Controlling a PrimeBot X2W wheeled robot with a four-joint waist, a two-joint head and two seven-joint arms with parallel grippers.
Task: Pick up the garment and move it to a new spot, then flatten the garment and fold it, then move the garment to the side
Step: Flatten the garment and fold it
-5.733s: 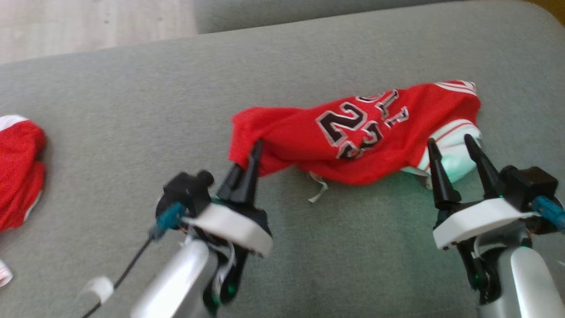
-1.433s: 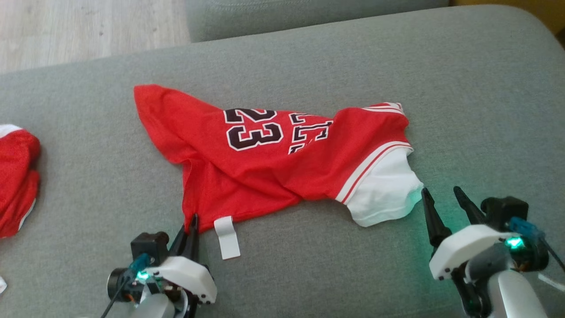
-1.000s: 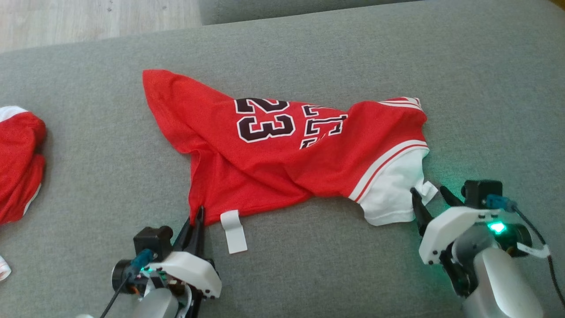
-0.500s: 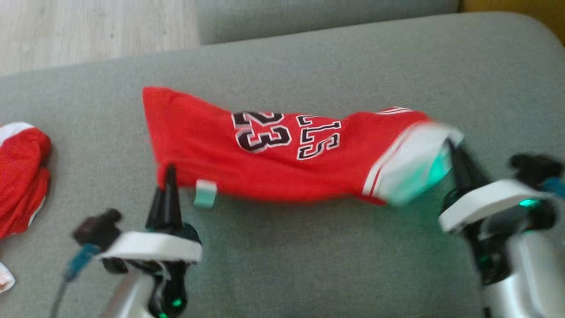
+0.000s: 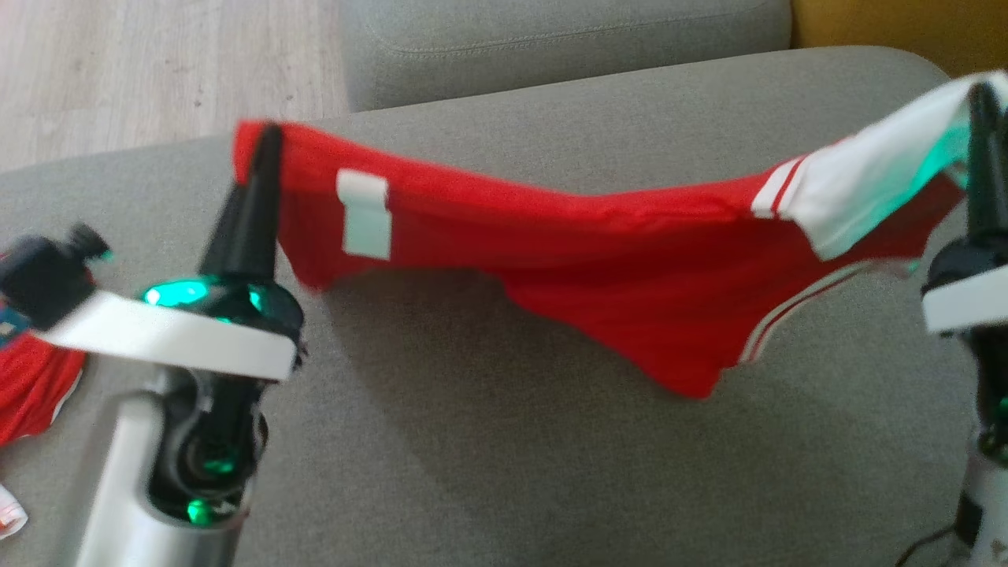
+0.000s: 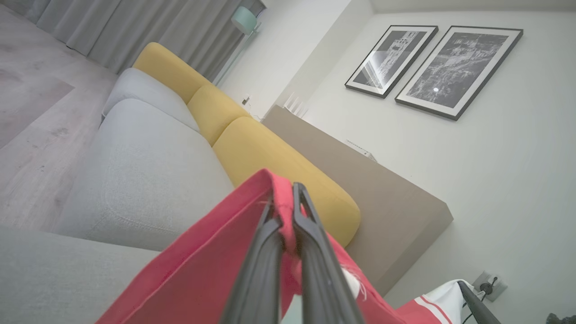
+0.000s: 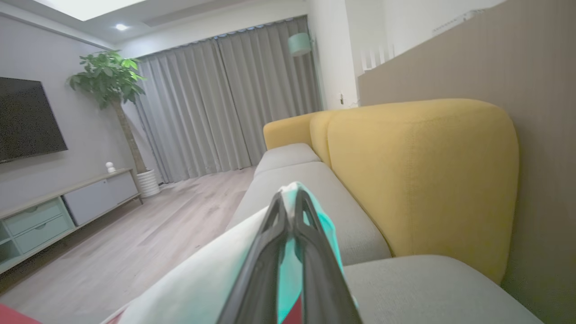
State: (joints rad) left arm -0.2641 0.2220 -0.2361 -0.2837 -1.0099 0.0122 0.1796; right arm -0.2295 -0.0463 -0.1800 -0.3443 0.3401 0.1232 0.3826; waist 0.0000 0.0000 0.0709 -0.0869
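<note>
Okay, I've got the garment [image 5: 614,268] strung above the sofa seat [image 5: 472,457], left end effector [image 5: 266,142] and right end effector [image 5: 981,98] each clamped on an end. Placing, flattening and folding are still to do.

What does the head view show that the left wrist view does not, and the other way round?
Head view: a second red garment lying on the grey cushion, and the green light on the left arm. Left wrist view: two framed pictures and grey curtains. Both: the left claw shut on the red garment.
</note>
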